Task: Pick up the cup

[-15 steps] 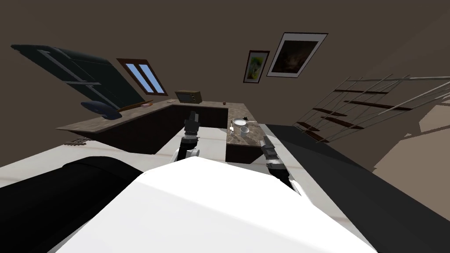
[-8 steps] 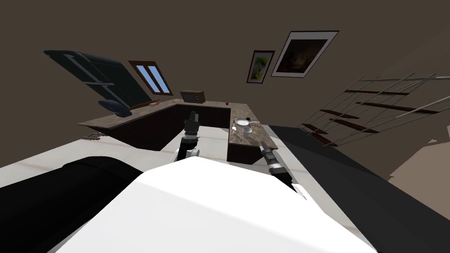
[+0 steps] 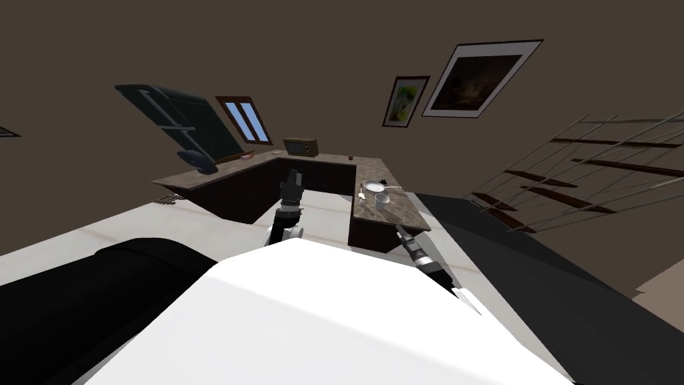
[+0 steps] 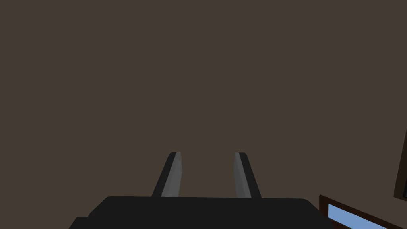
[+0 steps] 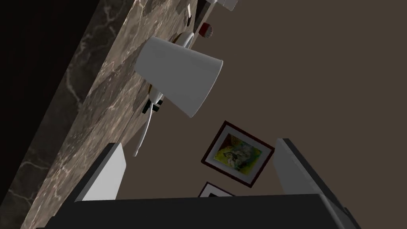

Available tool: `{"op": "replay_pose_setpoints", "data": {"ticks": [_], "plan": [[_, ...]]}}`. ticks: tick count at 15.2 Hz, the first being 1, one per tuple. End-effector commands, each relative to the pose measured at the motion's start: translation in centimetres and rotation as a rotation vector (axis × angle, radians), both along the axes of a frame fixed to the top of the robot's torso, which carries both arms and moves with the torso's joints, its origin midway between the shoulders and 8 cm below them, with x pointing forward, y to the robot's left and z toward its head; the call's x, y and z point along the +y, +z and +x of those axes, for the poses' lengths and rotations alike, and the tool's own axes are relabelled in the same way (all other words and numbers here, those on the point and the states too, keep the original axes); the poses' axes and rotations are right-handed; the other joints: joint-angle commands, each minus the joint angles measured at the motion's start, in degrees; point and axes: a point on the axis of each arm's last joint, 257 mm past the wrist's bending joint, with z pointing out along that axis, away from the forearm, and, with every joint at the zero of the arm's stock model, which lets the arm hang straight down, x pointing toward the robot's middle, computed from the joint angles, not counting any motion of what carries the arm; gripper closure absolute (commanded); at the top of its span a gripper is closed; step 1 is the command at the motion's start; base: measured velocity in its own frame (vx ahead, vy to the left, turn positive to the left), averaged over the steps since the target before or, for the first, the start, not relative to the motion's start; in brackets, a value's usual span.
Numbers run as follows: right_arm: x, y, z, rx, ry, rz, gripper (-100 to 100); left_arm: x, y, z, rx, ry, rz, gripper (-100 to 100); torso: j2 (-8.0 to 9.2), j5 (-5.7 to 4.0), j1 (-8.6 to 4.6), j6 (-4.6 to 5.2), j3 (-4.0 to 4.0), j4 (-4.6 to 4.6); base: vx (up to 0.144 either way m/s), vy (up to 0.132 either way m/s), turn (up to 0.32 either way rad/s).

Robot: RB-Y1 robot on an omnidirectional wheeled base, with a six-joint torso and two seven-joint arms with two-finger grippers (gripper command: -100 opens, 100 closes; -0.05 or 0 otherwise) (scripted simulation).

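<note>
Spots the white cup [image 5: 179, 79] standing upright on the brown marbled counter [image 5: 91, 111], on the arm nearest the robot and close to that arm's end. Notes a pan [image 3: 372, 186] just behind it, farther along the same counter. Holds the right claw [image 5: 198, 149] off the counter's near end, fingers spread wide with nothing gripped, pointed toward the cup and well clear of it. Carries the left claw [image 4: 207, 159] raised beside the counter's inner side, fingers partly apart, empty.

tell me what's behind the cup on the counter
A white pan sits just behind the cup on the brown counter. From the right wrist view the cup covers most of it.
</note>
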Motion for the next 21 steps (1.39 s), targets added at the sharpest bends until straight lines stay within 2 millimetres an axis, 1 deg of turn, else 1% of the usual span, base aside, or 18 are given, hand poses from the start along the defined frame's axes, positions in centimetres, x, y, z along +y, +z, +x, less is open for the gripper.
{"op": "replay_pose_setpoints", "data": {"ticks": [1,2,3,4,5,6,7,8,9,10,11,13,14,16,17,19,20,21], "plan": [[-1.1,-1.7,-0.9,0.047,0.017,-0.049,-100,0.0,0.0,0.0,0.0,0.0,0.0,0,0.0,0.0,0.0,0.0,0.0,0.0,-0.026,0.054,0.17],[-1.2,-1.7,-0.9,0.048,0.019,-0.053,-100,0.0,0.0,0.0,0.0,0.0,0.0,0,0.0,0.01,0.02,0.0,0.0,0.0,-0.016,0.037,0.066],[-2.5,-3.8,-2.1,0.105,0.023,-0.093,-100,0.0,0.0,0.0,0.0,0.0,0.0,0,-0.02,0.01,0.0,0.02,-0.01,0.0,-0.009,0.049,0.161],[-2.9,-3.8,-2.1,0.11,0.036,-0.115,-100,0.0,0.0,0.0,0.0,0.0,0.0,0,-0.04,0.01,0.01,0.0,-0.02,-0.01,-0.007,0.056,0.182],[-4.0,-5.4,-3.3,0.157,0.04,-0.146,-100,0.0,0.0,0.0,0.0,0.0,0.0,0,-0.07,0.01,0.03,-0.01,-0.04,-0.01,-0.019,0.078,0.28],[-4.7,-5.7,-3.4,0.17,0.048,-0.171,-100,0.0,0.0,0.0,0.0,0.0,0.0,0,-0.05,0.02,0.09,-0.03,-0.03,-0.01,-0.025,0.079,0.2],[-4.9,-5.6,-3.4,0.172,0.055,-0.183,-100,0.0,0.0,0.0,0.0,0.0,0.0,0,-0.02,0.04,0.12,0.01,-0.01,0.0,-0.014,0.054,0.024],[-6.1,-6.9,-4.6,0.216,0.067,-0.222,-100,0.0,0.0,0.0,0.0,0.0,0.0,0,-0.03,0.03,0.08,0.03,-0.01,0.0,-0.012,0.077,0.168],[-6.9,-7.3,-4.8,0.231,0.068,-0.243,-100,0.0,0.0,0.0,0.0,0.0,0.0,0,-0.04,0.02,0.11,-0.01,-0.02,-0.01,-0.006,0.075,0.192],[-7.1,-7.2,-4.8,0.232,0.072,-0.251,-100,0.0,0.0,0.0,0.0,0.0,0.0,0,-0.06,0.03,0.12,-0.01,-0.03,-0.01,0.001,0.045,0.071],[-8.8,-8.8,-6.2,0.285,0.072,-0.291,-100,0.0,0.0,0.0,0.0,0.0,0.0,0,-0.09,0.03,0.06,0.01,-0.05,-0.01,0.004,0.057,0.189],[-9.4,-8.5,-6.2,0.291,0.09,-0.322,-100,0.0,0.0,0.0,0.0,0.0,0.0,0,-0.12,0.03,0.08,-0.01,-0.07,-0.02,0.01,0.057,0.145],[-11.3,-9.9,-7.7,0.341,0.088,-0.358,-100,0.0,0.0,0.0,0.0,0.0,0.0,0,-0.13,0.03,0.05,0.02,-0.07,-0.02,0.012,0.063,0.179],[-12.0,-9.5,-7.6,0.348,0.108,-0.394,-100,0.0,0.0,0.0,0.0,0.0,0.0,0,-0.14,0.03,0.09,-0.02,-0.08,-0.03,0.004,0.063,0.148],[-13.9,-10.6,-9.1,0.398,0.108,-0.434,-100,0.0,0.0,0.0,0.0,0.0,0.0,0,-0.13,0.03,0.08,0.01,-0.07,-0.02,0.007,0.066,0.166],[-14.6,-10.2,-8.9,0.403,0.127,-0.467,-100,0.0,0.0,0.0,0.0,0.0,0.0,0,-0.14,0.04,0.12,-0.01,-0.08,-0.02,0.013,0.063,0.14],[-16.7,-11.0,-10.4,0.451,0.128,-0.51,-100,0.0,0.0,0.0,0.0,0.0,0.0,0,-0.14,0.03,0.08,0.01,-0.08,-0.02,0.013,0.064,0.244],[-17.2,-10.7,-10.2,0.455,0.138,-0.53,-100,0.0,0.0,0.0,0.0,0.0,0.0,0,-0.16,0.03,0.09,-0.05,-0.09,-0.03,0.017,0.068,0.245]]}}
